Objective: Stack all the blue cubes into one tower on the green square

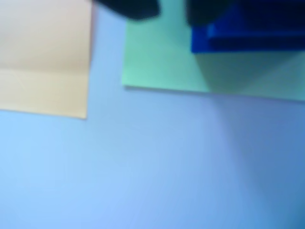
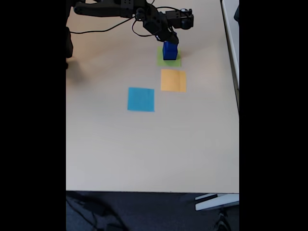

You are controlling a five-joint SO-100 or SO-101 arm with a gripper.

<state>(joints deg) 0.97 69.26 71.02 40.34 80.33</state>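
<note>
Fixed view gave us the whole pale surface (image 2: 144, 154), and in the upper middle of the frame we saw the tower (image 2: 169, 50) of blue cubes standing on the green square (image 2: 176, 62). The black arm (image 2: 120, 8) reached in from the upper left, and its fingers (image 2: 170, 40) sat right at the top of the tower. We could not tell how far apart they stood, but they did not have hold of the top cube. Just below the green square lay the orange square (image 2: 173, 80), and lower left of that, set apart, the light blue square (image 2: 141, 99).

In the wrist view, which was blurred, we saw stepped dark blue cubes (image 1: 248, 33) at the upper right, resting on the green square (image 1: 162, 62). Two dark shapes hung along the top edge, beside the cubes. The orange square (image 1: 43, 57) filled the upper left corner.
</note>
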